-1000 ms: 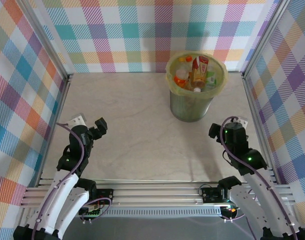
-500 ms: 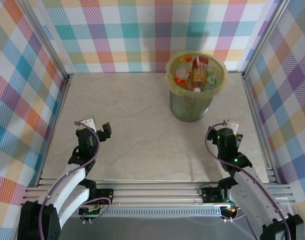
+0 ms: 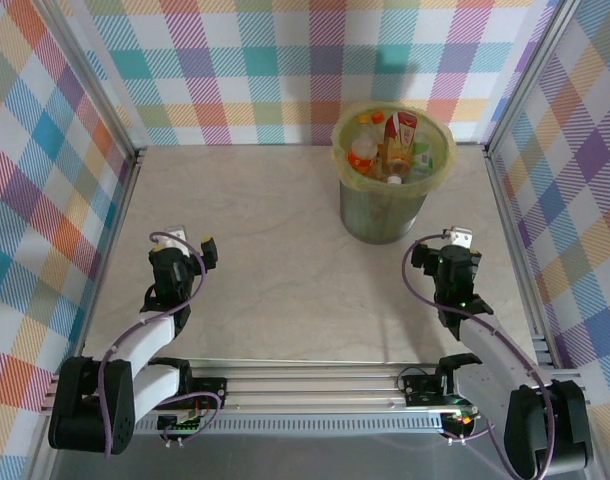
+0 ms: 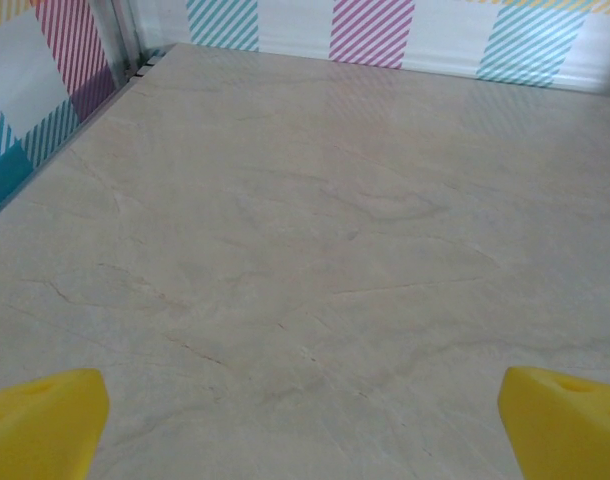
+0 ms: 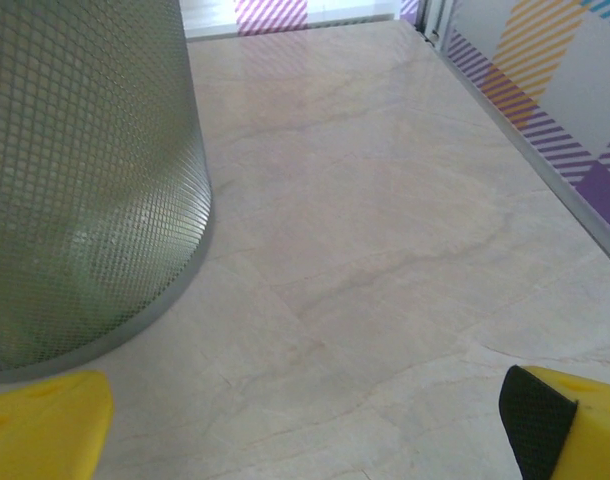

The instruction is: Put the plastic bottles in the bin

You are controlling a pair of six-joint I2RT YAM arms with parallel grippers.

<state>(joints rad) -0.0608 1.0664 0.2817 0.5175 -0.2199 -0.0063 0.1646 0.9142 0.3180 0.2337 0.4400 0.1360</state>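
Marble table (image 3: 275, 240), bottles (image 3: 390, 145) in bin (image 3: 383, 215), L gripper (image 4: 305, 425) & R gripper (image 5: 305, 420) both spread, empty

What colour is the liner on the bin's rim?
The plastic bag liner is yellowish; top external view.

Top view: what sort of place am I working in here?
Probably a lab test booth, not a real room: plaid panels on metal framing wall in a marble-look table, with the bin of bottles on it.

A pale marbled table (image 3: 265, 250) stands enclosed by bright plaid walls (image 3: 245, 60).
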